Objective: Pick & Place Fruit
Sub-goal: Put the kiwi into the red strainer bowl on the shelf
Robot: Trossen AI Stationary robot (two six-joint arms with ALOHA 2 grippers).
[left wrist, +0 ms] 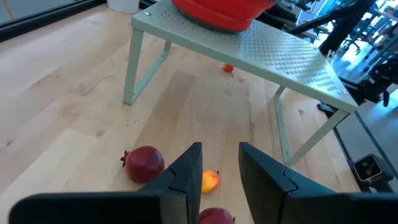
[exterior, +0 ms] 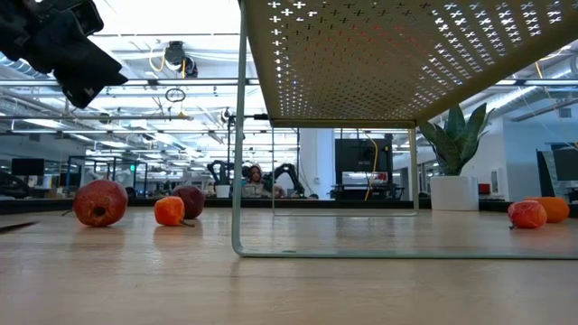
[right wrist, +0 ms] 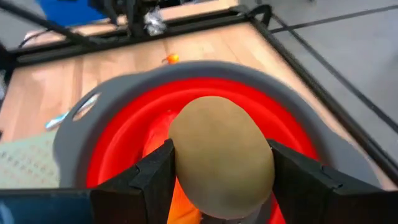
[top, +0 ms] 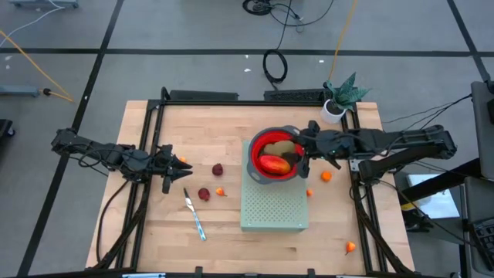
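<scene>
A red bowl with a grey rim (top: 255,147) stands on a pale green perforated rack (top: 274,212). An elongated red-orange fruit (top: 274,164) lies in the bowl. My right gripper (right wrist: 221,163) hangs over the bowl, shut on a brown-green oval fruit (right wrist: 221,143). My left gripper (left wrist: 221,163) is nearly closed and empty above the table's left part. Below it lie two dark red balls (left wrist: 145,163) (left wrist: 216,216) and a tiny orange ball (left wrist: 210,180). More tiny orange balls (top: 326,176) (top: 350,247) rest on the table to the right. My right gripper pinches the brown-green oval between its two fingers (right wrist: 155,177), which sit on its opposite sides (right wrist: 186,155). The fingers slant down from the table's right side. The fruit is over the bowl's red inside (right wrist: 124,143); whether it touches anything beneath, I cannot tell.
A thin knife with a light-blue handle (top: 194,215) lies on the table left of the rack. A potted plant (top: 340,99) stands at the far right corner. Black frame rails (top: 147,154) run along the table's sides. Bare wood shows near the near edge.
</scene>
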